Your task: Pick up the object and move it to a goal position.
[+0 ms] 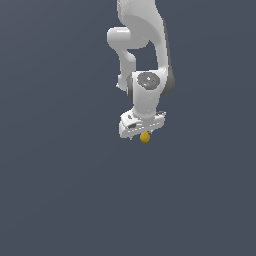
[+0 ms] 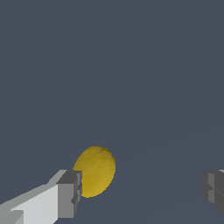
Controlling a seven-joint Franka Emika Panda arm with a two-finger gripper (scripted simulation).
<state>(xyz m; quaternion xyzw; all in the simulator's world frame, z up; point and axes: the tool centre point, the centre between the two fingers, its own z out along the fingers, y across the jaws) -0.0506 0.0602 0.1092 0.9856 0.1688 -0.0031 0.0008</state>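
Yellow ball (image 2: pixel 95 171) under our gripper (image 2: pixel 140 190)
We see the fingers (image 2: pixel 68 196) spread apart, one just beside the ball.

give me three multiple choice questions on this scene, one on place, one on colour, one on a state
1. Where is the ball relative to the end effector in the wrist view?
A. close beside one finger, far from the other
B. midway between the fingers
C. outside both fingers

2. What colour is the ball?
A. red
B. yellow-orange
C. blue

3. How do the fingers stand?
A. shut together
B. clamped on the ball from both sides
C. wide apart

Answers:
1. A: the ball sits right by one finger, while the other finger is far across the gap.
2. B: it shows yellow-orange in both views, under the end effector in the exterior view.
3. C: a broad stretch of dark floor shows between the two fingers.
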